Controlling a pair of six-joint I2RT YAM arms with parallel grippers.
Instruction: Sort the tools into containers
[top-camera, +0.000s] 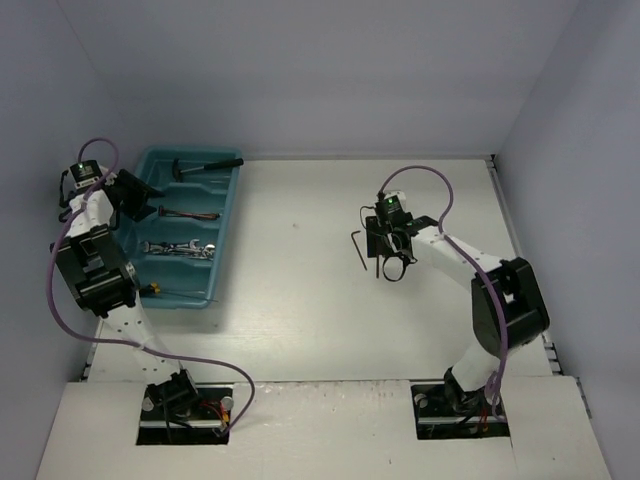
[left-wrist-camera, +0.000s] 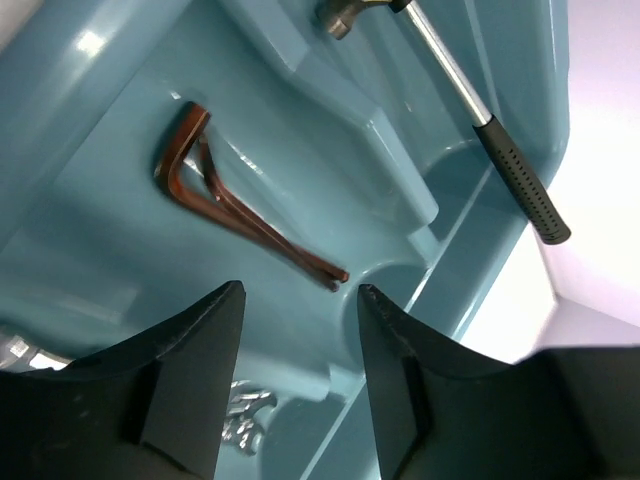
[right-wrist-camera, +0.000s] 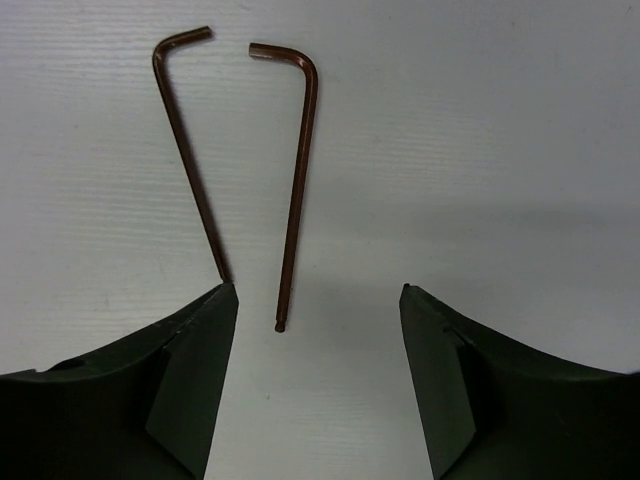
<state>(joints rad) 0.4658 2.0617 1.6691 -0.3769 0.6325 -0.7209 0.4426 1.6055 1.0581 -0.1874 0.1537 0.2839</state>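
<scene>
- Right gripper (right-wrist-camera: 318, 290): jaws apart and empty over the matte white tabletop (right-wrist-camera: 480, 150); two thin L-shaped reddish-brown loose keys (right-wrist-camera: 299, 180) lie just ahead.
- Left gripper (left-wrist-camera: 300, 295): jaws apart and empty above the glossy teal tray (left-wrist-camera: 90, 250); two matching sorted keys (left-wrist-camera: 250, 225) lie in the compartment below.
- Hammer (left-wrist-camera: 515, 180), with a dimpled black grip, lies in the next compartment.

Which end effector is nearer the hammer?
Left. The left end effector hovers over the tray compartment beside the hammer; right end effector is across the table, above two hex keys.
</scene>
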